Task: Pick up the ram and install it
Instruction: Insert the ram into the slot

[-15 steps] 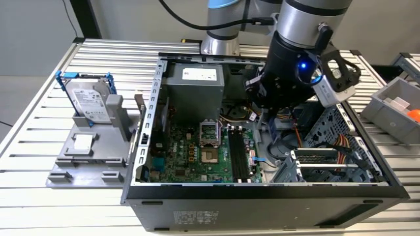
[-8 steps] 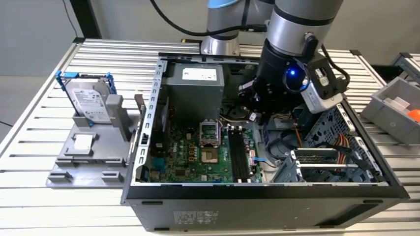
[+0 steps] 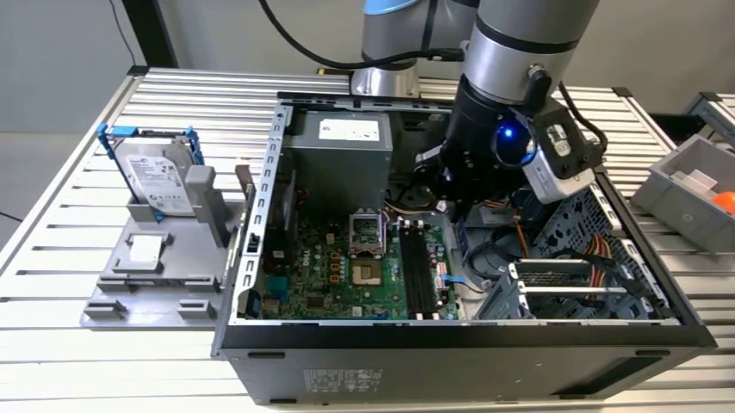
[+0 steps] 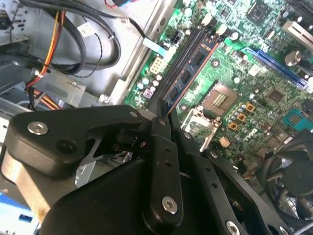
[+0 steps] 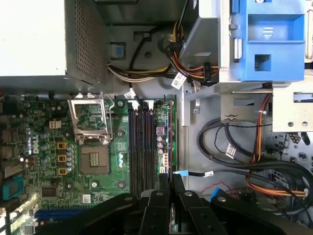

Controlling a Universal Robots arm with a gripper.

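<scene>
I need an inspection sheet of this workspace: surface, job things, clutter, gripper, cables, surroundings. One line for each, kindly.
Surface: slatted metal table carrying an open computer case.
Job things: ram held in the gripper, beside the motherboard's black slots.
Clutter: hard drive in a blue frame on a grey stand, at the exterior view's left.
Gripper: gripper shut, above the motherboard's edge, beside the slots.
Cables: black and orange bundles beside the motherboard.
Surroundings: grey bin at the exterior view's right.

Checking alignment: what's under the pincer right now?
The long blue ram stick, gripped by the pincer, beside the black motherboard slots.
</scene>
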